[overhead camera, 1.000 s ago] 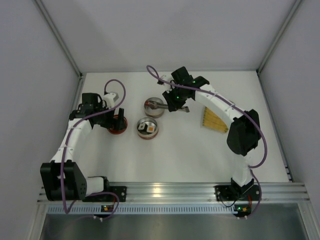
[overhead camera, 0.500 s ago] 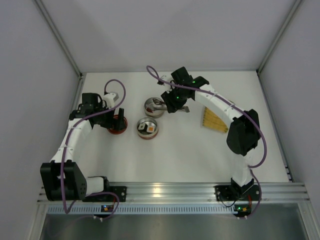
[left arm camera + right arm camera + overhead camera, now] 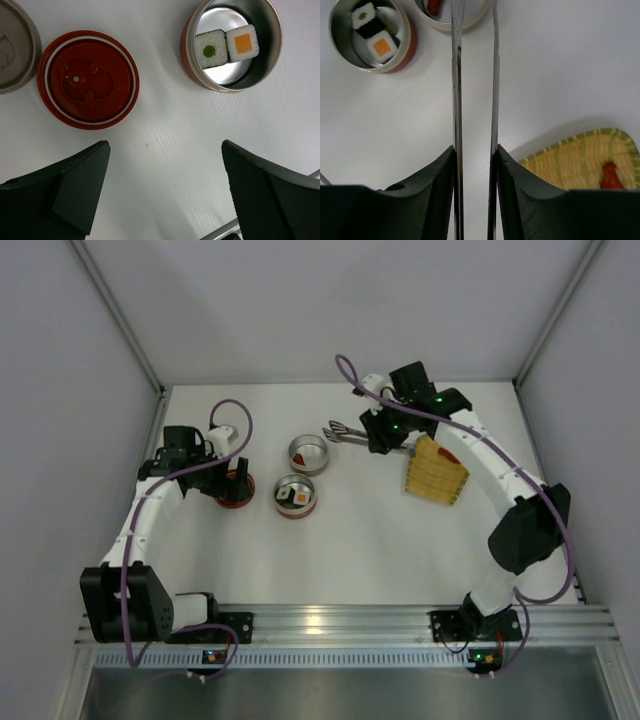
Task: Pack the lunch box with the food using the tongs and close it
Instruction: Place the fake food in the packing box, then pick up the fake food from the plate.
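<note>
**Beside the yellow tray, the tongs are getting ready for one more red piece**

Just beside the yellow tray [image 3: 570,155], the right gripper [image 3: 475,152] is squeezing the tongs [image 3: 456,75]. Their thin arms are pointing away from the tray, toward two tins.

Well apart from the tray, the left gripper [image 3: 165,150] is hanging wide open near the red lid [image 3: 88,80], holding nothing. Both tins are sitting between that lid and the tray. One tin [image 3: 186,47] is holding two rolls [image 3: 210,48]. The other tin [image 3: 308,466] is holding a red bit [image 3: 434,5].

One red piece [image 3: 611,175] is lying on the tray, so I am thinking the packing is nearly done. Next, the tongs are needing to turn toward the tray, open around that piece and pinch softly.

The tong tips are running off the wrist picture and are looking tiny from above. They are not carrying anything.
</note>
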Controlling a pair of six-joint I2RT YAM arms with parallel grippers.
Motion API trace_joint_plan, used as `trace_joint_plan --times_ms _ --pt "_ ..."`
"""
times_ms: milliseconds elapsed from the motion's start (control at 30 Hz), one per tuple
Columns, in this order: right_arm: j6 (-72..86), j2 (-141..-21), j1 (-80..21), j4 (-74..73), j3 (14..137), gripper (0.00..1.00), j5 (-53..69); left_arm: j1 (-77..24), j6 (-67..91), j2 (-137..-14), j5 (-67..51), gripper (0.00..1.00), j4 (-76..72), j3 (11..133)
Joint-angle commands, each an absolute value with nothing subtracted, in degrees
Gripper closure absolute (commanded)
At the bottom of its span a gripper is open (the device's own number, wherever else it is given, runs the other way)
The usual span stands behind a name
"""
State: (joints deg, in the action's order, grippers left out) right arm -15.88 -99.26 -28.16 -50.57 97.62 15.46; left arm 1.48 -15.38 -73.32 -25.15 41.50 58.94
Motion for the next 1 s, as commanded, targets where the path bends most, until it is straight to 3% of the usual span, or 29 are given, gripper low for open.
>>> trace_joint_plan --times_ms 0,233,533,967 --pt "-24.2 -90.6 -20.8 -54.8 94.5 0.65 16.4 1.9 -18.3 -71.1 -28.1 0.02 42.6 61.3" --pt "-37.0 -85.7 -3.7 -60.6 87.0 0.64 16.8 1.8 -17.7 -71.5 -29.4 0.02 42.8 62.0" --pt "-46.8 -85.8 8.3 -62.9 85.2 0.61 14.3 1.8 -17.2 -71.7 -29.9 0.02 43.1 62.8" --pt "-50.6 -88.0 11.5 -59.2 83.5 0.57 12.6 1.8 -16.6 -71.8 -29.3 0.02 42.7 62.7"
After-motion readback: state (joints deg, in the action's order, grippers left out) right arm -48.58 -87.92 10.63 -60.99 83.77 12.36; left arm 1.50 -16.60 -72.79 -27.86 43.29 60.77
